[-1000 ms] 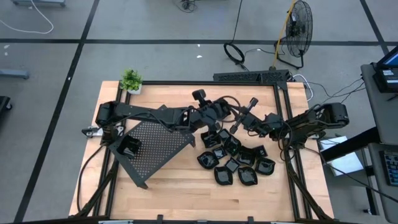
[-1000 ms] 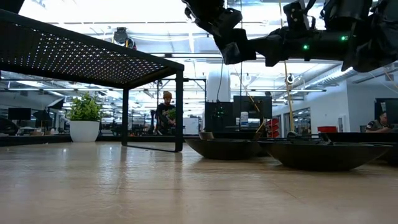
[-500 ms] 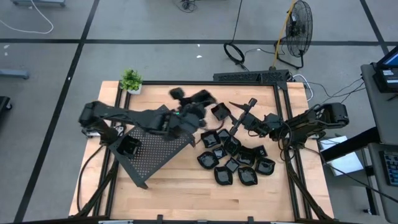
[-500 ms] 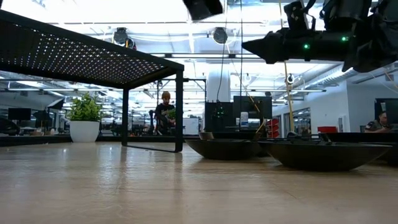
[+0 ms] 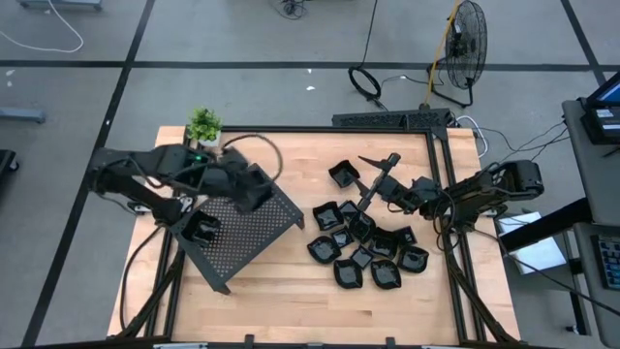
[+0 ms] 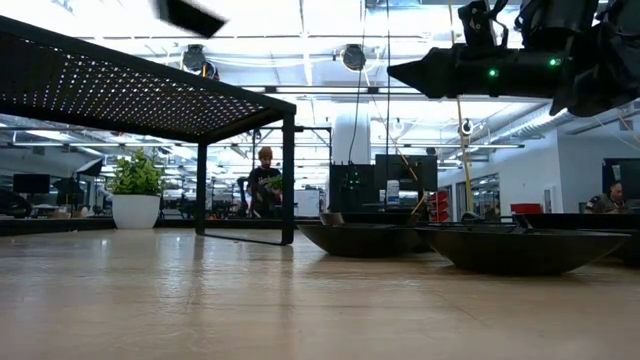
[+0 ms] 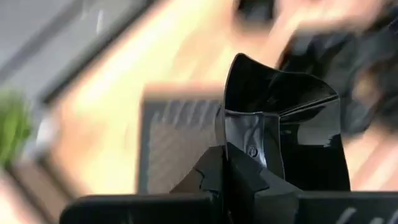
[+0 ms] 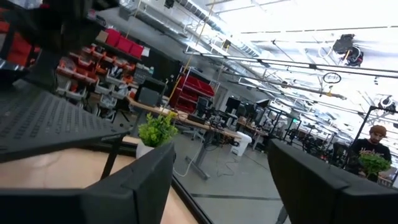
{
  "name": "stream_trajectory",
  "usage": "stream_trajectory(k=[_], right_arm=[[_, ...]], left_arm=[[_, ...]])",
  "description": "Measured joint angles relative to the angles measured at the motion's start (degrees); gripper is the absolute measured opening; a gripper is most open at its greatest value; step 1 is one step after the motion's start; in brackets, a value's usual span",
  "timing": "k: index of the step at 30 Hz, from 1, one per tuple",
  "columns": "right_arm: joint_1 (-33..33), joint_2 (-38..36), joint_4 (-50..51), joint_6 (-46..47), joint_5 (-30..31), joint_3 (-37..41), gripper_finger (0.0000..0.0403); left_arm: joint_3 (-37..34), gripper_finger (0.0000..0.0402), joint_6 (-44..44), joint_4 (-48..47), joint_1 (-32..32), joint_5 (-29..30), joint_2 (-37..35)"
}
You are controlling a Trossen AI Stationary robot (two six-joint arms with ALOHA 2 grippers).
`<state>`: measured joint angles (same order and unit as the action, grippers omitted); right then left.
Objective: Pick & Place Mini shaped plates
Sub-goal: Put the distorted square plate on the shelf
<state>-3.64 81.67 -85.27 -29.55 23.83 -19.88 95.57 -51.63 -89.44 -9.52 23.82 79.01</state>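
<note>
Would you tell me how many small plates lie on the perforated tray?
1: the plate near the tray's left end. A second plate is pinched in the left gripper, not set down.

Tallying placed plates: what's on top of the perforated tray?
One mini plate sits on the perforated tray. The left gripper, shut on another plate, hovers above; its arm hides part of the tray.

Glossy black mini shaped plates (image 5: 360,244) are lying on a pale, smooth-grained wooden table (image 5: 291,281) beside a matt dark perforated metal tray (image 5: 242,228).
</note>
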Motion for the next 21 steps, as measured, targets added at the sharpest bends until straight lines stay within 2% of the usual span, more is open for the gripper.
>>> stream_trajectory(k=[1,4,7,11,18,21], right_arm=[[0.0,0.0,0.0,0.0,0.0,0.0,0.0241],[0.0,0.0,0.2,0.0,-0.1,0.0,0.0234],[0.0,0.0,0.6,0.0,0.0,0.0,0.0228],[0.0,0.0,0.7,0.0,-0.1,0.0,0.0223],[0.0,0.0,0.7,0.4,-0.1,0.0,0.0221],[0.0,0.0,0.7,0.4,-0.1,0.0,0.0219]], left_arm=[[-0.2,0.0004,-3.6,-1.7,-0.1,-0.3,-0.2],[-2.9,0.0004,-7.0,2.1,-1.2,-1.9,-4.1],[-3.2,0.0003,-12.5,-1.1,-3.1,-1.7,-6.1],[-4.3,0.0003,-19.0,-0.1,-6.4,-4.6,-8.4],[-7.5,0.0003,-20.7,-0.4,-13.8,-8.0,-10.2],[-9.6,0.0003,-24.8,-0.5,-16.5,-8.1,-11.0]])
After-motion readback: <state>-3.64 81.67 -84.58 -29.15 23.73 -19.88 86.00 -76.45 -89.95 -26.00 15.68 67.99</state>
